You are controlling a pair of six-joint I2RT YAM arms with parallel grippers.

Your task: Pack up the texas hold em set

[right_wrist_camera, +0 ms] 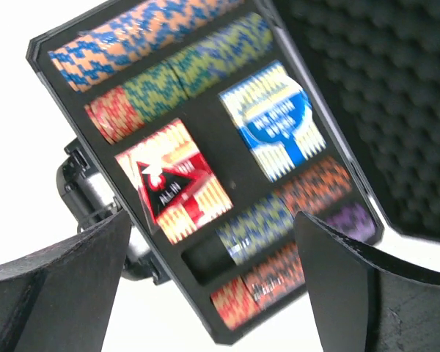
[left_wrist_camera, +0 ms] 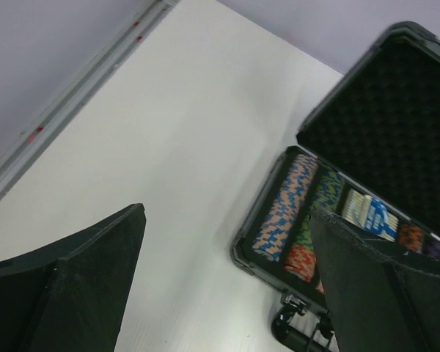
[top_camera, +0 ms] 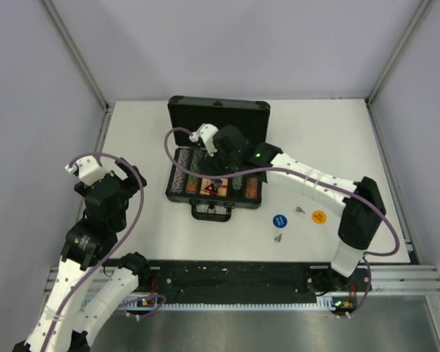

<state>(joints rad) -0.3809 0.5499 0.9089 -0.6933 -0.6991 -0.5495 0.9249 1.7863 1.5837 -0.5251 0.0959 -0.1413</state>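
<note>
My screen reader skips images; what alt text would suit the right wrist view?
An open black case lies below the open right gripper, holding rows of multicoloured chips, a blue card box and a red card box with a black triangle on top. The foam-lined lid is at upper right.

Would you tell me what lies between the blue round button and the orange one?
In the top view, one small grey pointed piece lies between the blue button and the orange button, touching neither.
</note>
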